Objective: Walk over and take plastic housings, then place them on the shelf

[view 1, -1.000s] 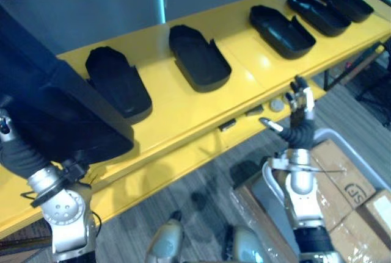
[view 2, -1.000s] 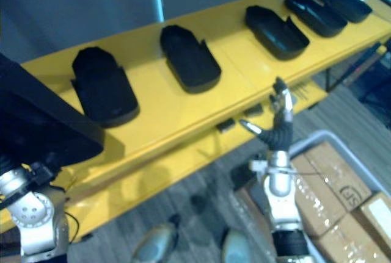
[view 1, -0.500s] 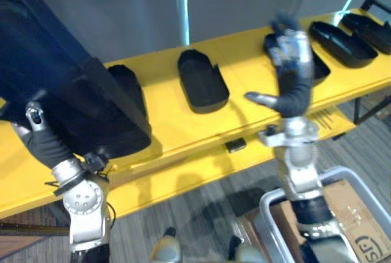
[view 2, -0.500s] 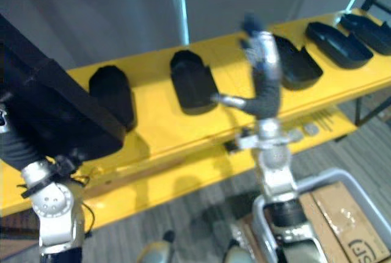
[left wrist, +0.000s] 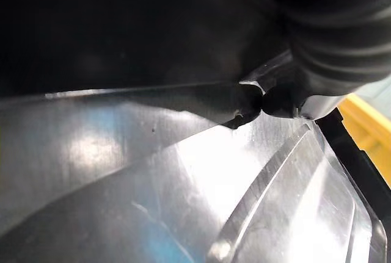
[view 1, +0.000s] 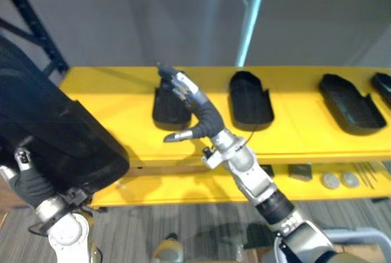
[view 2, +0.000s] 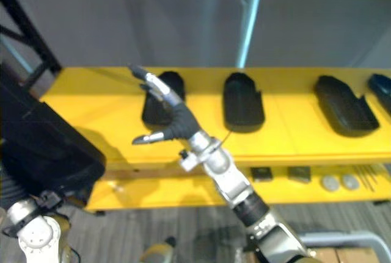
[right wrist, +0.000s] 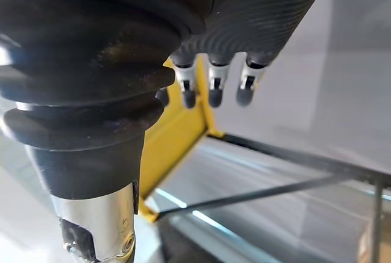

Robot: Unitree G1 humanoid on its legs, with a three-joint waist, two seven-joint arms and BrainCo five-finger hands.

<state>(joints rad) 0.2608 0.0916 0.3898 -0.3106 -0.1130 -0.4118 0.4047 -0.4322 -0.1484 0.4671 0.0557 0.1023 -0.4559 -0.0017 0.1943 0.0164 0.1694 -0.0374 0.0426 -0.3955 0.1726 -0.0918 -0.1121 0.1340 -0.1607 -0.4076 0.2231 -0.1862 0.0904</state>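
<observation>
right wrist view: hand [right wrist: 235,31] apparently open

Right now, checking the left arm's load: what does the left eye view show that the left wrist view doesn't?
The left eye view adds the right hand, open and raised at the yellow shelf, and the row of black plastic housings lying on it. The left wrist view adds a close glossy ridged surface, probably part of the carried housing. Both share that housing at the left hand and yellow shelf.
</observation>
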